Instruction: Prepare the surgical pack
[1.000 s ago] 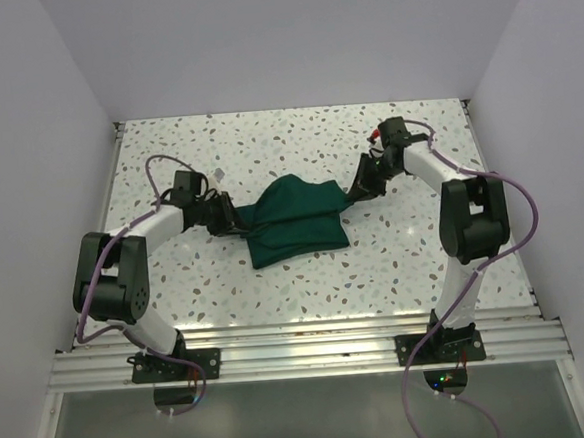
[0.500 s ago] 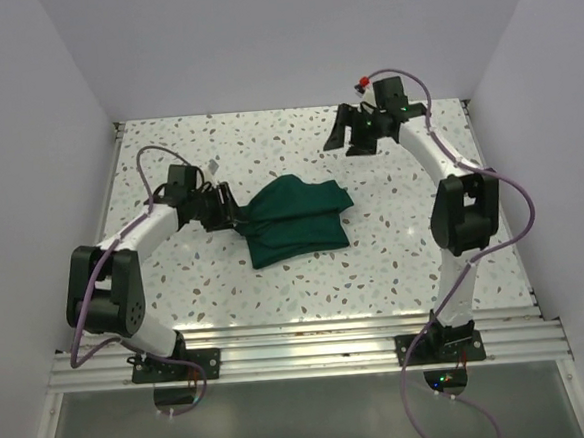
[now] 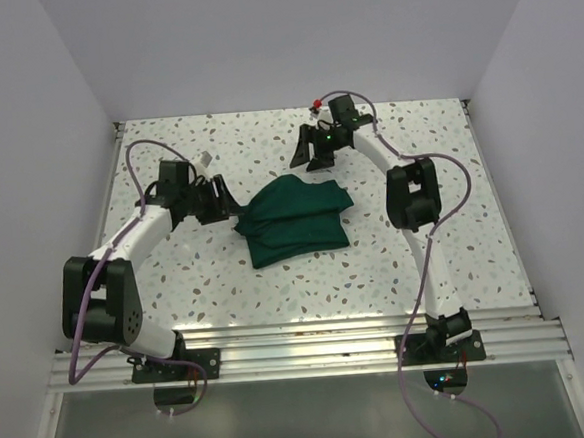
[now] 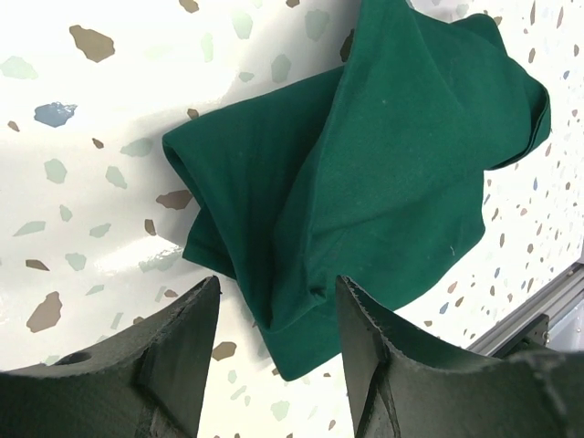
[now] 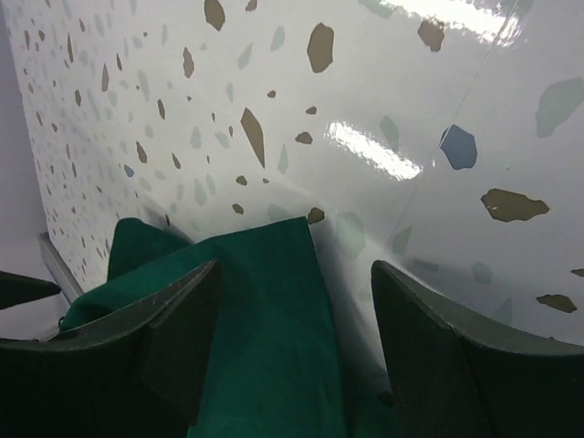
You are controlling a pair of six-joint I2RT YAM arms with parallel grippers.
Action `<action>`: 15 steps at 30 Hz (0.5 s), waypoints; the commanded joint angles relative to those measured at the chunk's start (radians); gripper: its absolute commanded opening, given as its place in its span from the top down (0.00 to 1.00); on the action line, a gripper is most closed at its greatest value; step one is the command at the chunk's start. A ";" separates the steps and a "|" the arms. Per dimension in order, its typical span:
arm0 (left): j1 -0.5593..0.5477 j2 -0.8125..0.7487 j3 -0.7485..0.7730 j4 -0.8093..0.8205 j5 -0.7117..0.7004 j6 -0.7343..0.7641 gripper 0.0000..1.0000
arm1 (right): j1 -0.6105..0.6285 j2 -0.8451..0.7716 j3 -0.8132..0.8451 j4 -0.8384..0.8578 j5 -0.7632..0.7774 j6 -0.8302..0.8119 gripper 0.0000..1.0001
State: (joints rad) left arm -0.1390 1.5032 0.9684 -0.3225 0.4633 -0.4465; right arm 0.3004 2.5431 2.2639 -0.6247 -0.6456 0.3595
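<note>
Drape (image 3: 292, 222) lies crosswise, middle of the table (image 3: 206, 275)
Our left gripper (image 3: 220, 197), parted and empty, sits just beside its left end; the right gripper (image 3: 310, 158), likewise, hangs over its far edge.

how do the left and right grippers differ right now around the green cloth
The left gripper sits close by the left end of the green cloth; the right gripper hangs over its far edge, apart from it. The left arm is folded, elbow near its base; the right arm stretches far forward. Shared: both grippers are open, and neither holds the cloth.
</note>
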 commanded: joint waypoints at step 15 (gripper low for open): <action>0.052 0.003 0.003 0.060 0.077 0.034 0.43 | 0.078 0.032 0.011 -0.075 -0.009 -0.050 0.47</action>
State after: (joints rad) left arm -0.1001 1.5051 0.9668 -0.3054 0.5117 -0.4412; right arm 0.3794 2.5656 2.2639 -0.6773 -0.6456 0.3298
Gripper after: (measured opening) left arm 0.575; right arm 0.544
